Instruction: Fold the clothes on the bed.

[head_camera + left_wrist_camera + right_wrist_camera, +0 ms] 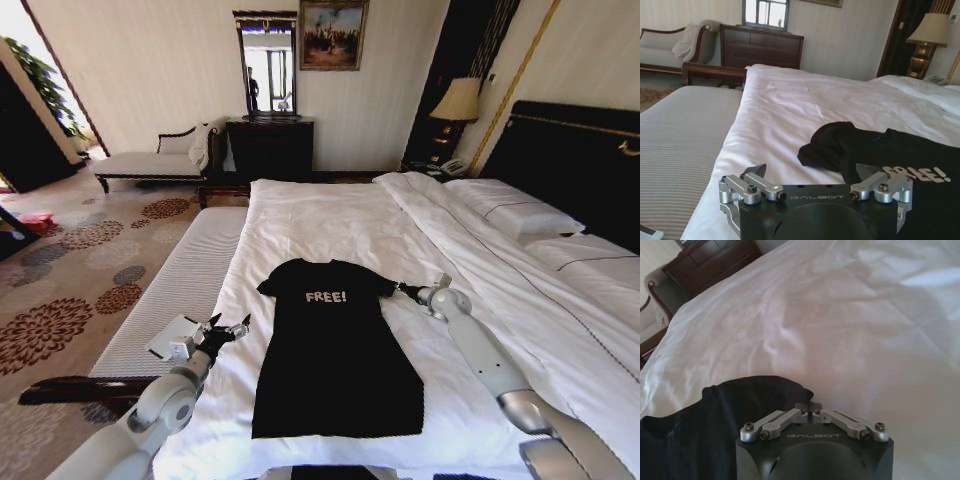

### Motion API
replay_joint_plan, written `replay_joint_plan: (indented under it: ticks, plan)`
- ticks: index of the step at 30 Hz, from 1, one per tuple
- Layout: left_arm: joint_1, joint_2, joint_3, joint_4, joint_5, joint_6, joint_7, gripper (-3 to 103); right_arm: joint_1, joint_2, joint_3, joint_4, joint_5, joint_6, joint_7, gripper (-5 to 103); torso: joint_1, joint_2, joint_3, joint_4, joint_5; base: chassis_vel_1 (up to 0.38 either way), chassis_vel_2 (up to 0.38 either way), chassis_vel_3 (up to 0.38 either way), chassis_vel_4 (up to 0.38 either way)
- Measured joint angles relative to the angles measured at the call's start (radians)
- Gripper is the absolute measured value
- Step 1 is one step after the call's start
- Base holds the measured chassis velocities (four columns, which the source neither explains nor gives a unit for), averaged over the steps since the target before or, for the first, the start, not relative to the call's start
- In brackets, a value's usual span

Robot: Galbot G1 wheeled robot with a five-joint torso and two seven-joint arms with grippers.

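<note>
The soft black short-sleeved T-shirt lies flat and unfolded on the big white-sheeted bed, so folding has barely begun: the right gripper pinches its sleeve edge while the left gripper hovers spread beside the shirt's left edge.

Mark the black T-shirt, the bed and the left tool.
black T-shirt (335, 350), head view, middle of its front.
bed (320, 215), head view, bare white duvet.
left tool (815, 176), left wrist view, midway between its open fingertips.
</note>
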Motion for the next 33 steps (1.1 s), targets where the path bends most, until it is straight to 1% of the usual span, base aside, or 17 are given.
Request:
replay_joint_plan:
  ticks: [1, 5, 7, 10, 12, 15, 21, 25, 33]
  plan:
    - [0.0, 0.0, 0.0, 0.0, 0.0, 0.0, 0.0, 100, 0.0, 0.0, 0.0, 0.0, 0.0, 0.0, 0.0, 0, 0.0, 0.0, 0.0, 0.0, 0.0, 0.0, 0.0, 0.0, 0.0]
    - [-0.009, 0.009, 0.001, -0.004, -0.007, 0.001, -0.002, 100, 0.028, -0.005, -0.042, -0.017, -0.081, 0.035, -0.035, 0, 0.0, 0.0, 0.0, 0.0003, 0.0, 0.0, 0.0, 0.0, 0.0]
    - [-0.007, 0.01, 0.001, -0.005, -0.007, 0.001, -0.003, 100, 0.032, -0.007, -0.048, -0.022, -0.09, 0.038, -0.04, 0, 0.0, 0.0, 0.0, 0.0002, 0.0002, 0.0, 0.0, 0.0, 0.0]
    - [0.009, 0.01, -0.006, -0.009, -0.006, 0.001, -0.002, 100, 0.043, -0.018, -0.061, -0.039, -0.132, 0.05, -0.065, 0, 0.0, 0.0, 0.0, 0.0001, 0.0002, 0.0, 0.0, 0.0, 0.0]
    - [0.015, 0.008, -0.008, -0.009, -0.003, 0.001, -0.001, 100, 0.046, -0.022, -0.063, -0.047, -0.138, 0.054, -0.072, 0, 0.0, 0.0, 0.0, 0.0, 0.0002, 0.0, 0.0, 0.0, 0.0]
    - [0.02, 0.001, -0.007, -0.01, 0.002, 0.001, 0.001, 100, 0.054, -0.027, -0.065, -0.067, -0.122, 0.057, -0.075, 0, 0.0, 0.0, 0.0, 0.0001, 0.0002, 0.0, 0.0, 0.0, 0.0]
    - [0.025, -0.003, -0.003, -0.012, 0.008, 0.001, 0.002, 100, 0.063, -0.038, -0.079, -0.089, -0.152, 0.077, -0.099, 0, 0.0, 0.0, 0.0, -0.0002, 0.0002, 0.0, 0.0, 0.0, 0.0]
    - [0.034, -0.004, -0.004, -0.016, 0.011, 0.001, 0.004, 100, 0.073, -0.04, -0.107, -0.103, -0.188, 0.107, -0.127, 0, 0.0, 0.0, 0.0, 0.0001, 0.0, 0.0, 0.0, 0.0, 0.0]
    - [0.046, -0.006, -0.009, -0.022, 0.016, 0.0, 0.006, 100, 0.063, -0.036, -0.113, -0.079, -0.206, 0.11, -0.127, 0, 0.0, 0.0, 0.0, 0.0001, 0.0002, 0.0, 0.0, 0.0, 0.0]
